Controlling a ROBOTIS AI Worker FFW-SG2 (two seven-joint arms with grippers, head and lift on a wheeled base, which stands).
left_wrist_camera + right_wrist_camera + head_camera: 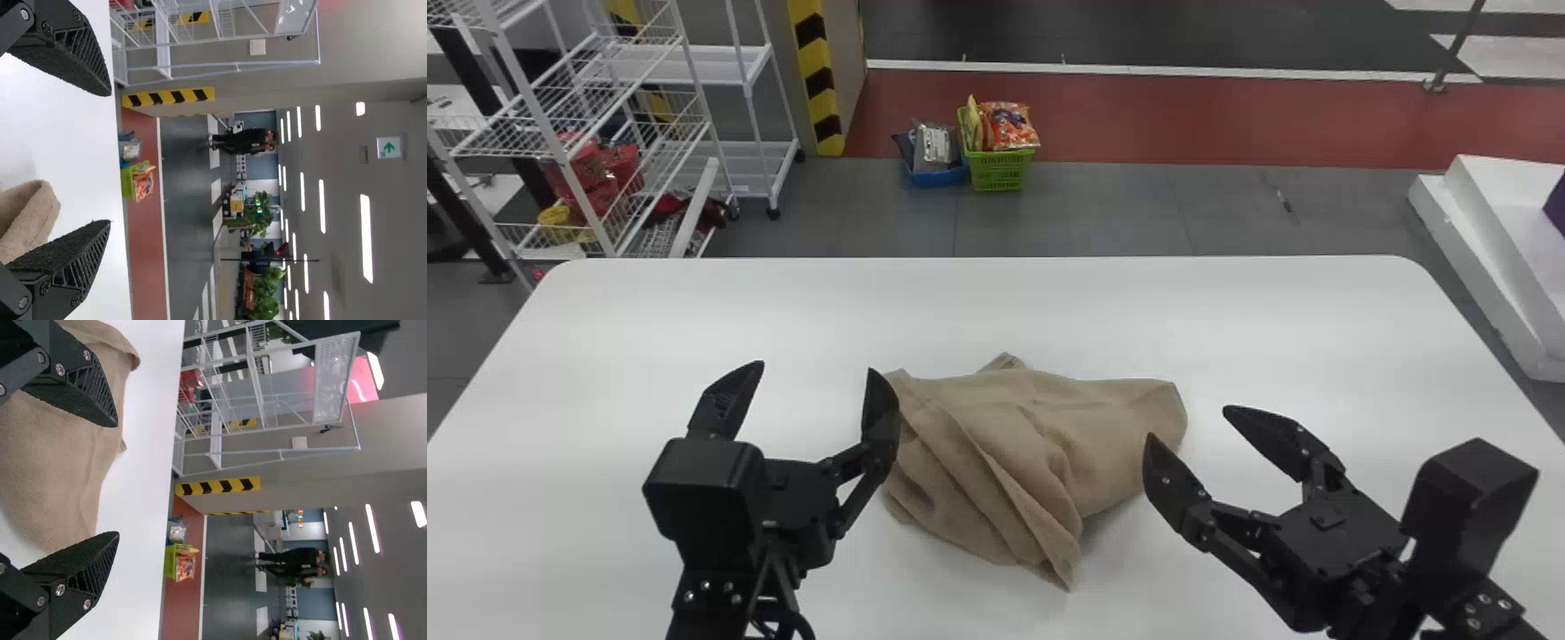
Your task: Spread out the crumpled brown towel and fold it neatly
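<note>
I see the brown towel (1049, 436) bunched up mid-table, ridged by diagonal folds, smoother on its right, with one corner pointing toward me and a small tuft poking up along its far side. White tabletop (1040, 307) gives me room out to the far edge and both rounded far corners. My left gripper (816, 369) and right gripper (1190, 423) flank the towel, fingers apart on each.

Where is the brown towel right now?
In the head view, the towel lies crumpled on the white table, around its middle, between the left gripper and the right gripper.
</note>
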